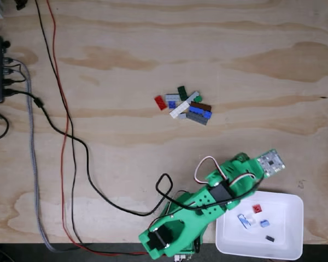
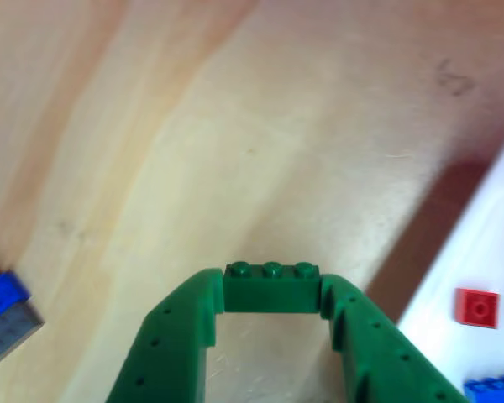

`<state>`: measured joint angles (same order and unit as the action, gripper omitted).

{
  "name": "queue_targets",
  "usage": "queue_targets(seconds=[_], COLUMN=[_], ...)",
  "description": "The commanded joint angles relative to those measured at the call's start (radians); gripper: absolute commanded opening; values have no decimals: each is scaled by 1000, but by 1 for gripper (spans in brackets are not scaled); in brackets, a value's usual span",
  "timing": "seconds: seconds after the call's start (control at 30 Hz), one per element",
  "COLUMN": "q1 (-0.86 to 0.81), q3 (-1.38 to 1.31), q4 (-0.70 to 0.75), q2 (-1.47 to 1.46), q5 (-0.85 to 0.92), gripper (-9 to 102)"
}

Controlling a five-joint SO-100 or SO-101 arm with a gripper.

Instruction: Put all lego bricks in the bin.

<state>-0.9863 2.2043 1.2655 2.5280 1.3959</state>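
green brick carried toward the bin

the jaws (image 2: 271, 306) are pinching a green brick (image 2: 271, 287) between the two tips, as the other view is showing. the brick is lying crosswise between them, its long axis going from one tip to the other, with three studs facing up. it is hanging over bare bench (image 2: 235, 126), not yet over the bin (image 2: 487, 252).

the relation that matters: in the other view the white bin is lying to the right of the jaws, its rim near but still apart from the right tip. a red brick (image 2: 476, 306) and a blue brick (image 2: 491, 389) are already lying inside it. in the fixed view the arm (image 1: 208, 207) is reaching from the bottom edge, and the bin (image 1: 287, 240) is sitting just beside it on the right, holding a few small bricks. so, in my judgement, the next move is needing a short swing to the right before letting go.

the other bricks are waiting in a pile (image 1: 185, 106) up the bench in the fixed view, well apart from the bin. cables (image 1: 60, 136) are running along the left side.

i am not finding any brand, label or readable writing.
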Motion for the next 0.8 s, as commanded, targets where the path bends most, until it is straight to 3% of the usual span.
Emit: queue_targets(seconds=[0.0,0.23,0.4,0.43,0.47,0.53,0.57,0.7,0.77], q1=[-408,-709,-676,-661,-644,-569,-508,-94,130], q3=[-6,81,207,209,209,181,169,-3,-87], q4=[-86,-163,-287,-278,-268,-224,-222,-147,-132], q2=[-32,-84,-91,-91,-89,-95,-97,-172,-270], q5=[235,520,442,425,399,333,267,-2,-37], gripper=[0,0,0,2,17,45,49,47,47])
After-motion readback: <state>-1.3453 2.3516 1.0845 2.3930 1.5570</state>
